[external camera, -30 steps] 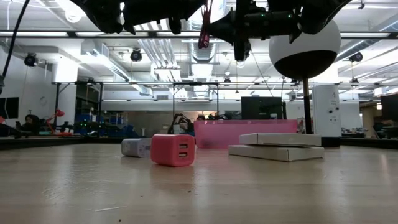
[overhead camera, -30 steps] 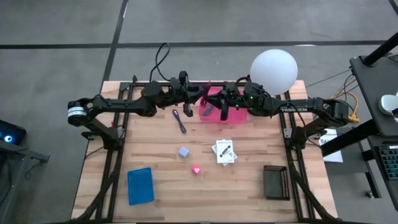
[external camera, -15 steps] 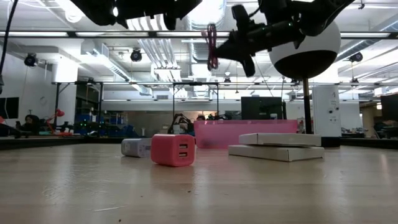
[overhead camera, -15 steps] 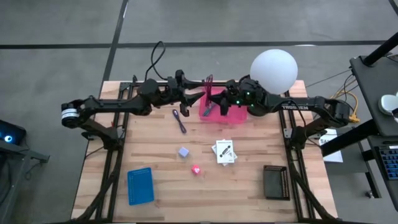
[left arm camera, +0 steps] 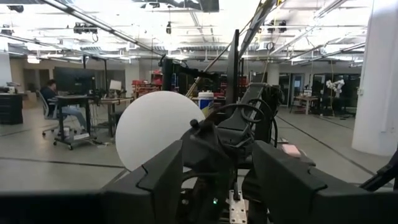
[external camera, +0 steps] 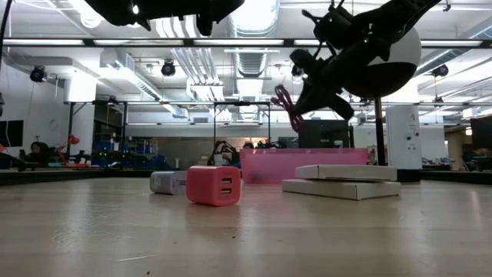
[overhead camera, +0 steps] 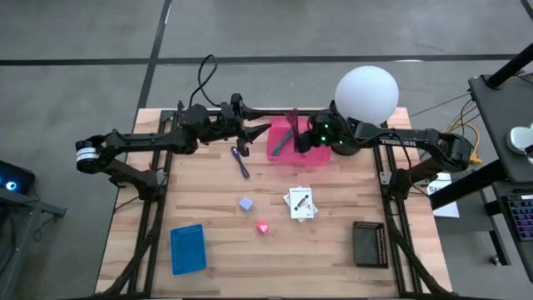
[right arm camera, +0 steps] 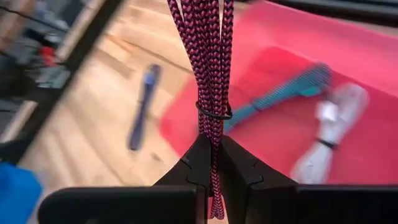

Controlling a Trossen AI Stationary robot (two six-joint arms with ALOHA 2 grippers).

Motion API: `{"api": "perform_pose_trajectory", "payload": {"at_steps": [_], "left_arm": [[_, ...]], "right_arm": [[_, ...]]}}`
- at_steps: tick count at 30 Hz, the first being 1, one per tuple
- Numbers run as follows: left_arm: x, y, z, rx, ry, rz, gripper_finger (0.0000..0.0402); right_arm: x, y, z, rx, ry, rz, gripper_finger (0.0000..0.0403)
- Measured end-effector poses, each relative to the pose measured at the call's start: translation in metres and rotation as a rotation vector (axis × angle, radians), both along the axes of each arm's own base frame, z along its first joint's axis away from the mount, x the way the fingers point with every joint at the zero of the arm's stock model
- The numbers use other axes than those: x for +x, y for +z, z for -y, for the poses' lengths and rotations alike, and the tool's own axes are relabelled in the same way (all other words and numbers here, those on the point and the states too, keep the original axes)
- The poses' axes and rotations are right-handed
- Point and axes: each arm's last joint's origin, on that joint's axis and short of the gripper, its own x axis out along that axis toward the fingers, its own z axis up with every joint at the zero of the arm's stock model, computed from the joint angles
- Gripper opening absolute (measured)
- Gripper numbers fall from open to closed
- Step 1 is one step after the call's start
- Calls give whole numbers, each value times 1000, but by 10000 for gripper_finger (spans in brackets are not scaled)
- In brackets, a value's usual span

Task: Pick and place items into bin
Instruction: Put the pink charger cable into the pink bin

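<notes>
Pale wood table (overhead camera: 333,250), concrete floor around. Right gripper (right arm camera: 212,163) clamped on purple cord (right arm camera: 208,50) above pink bin (overhead camera: 321,157), upper centre. Left gripper (overhead camera: 265,129) parted, empty, just left of bin.

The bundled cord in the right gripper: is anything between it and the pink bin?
Nothing visible. The right gripper is shut on the bundled cord, which hangs over the pink bin. Below lie only a bundled teal cord and a white bundle.
</notes>
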Motion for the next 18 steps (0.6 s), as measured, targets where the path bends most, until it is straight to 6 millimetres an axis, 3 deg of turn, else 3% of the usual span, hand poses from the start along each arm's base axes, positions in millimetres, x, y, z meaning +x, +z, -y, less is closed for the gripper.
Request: {"api": "perform_pose_trajectory", "payload": {"at_steps": [18], "left_arm": [[1, -6, 0, -17, 0, -52, 178]], "right_arm": [[-25, -20, -6, 27, -167, -350, 11]]}}
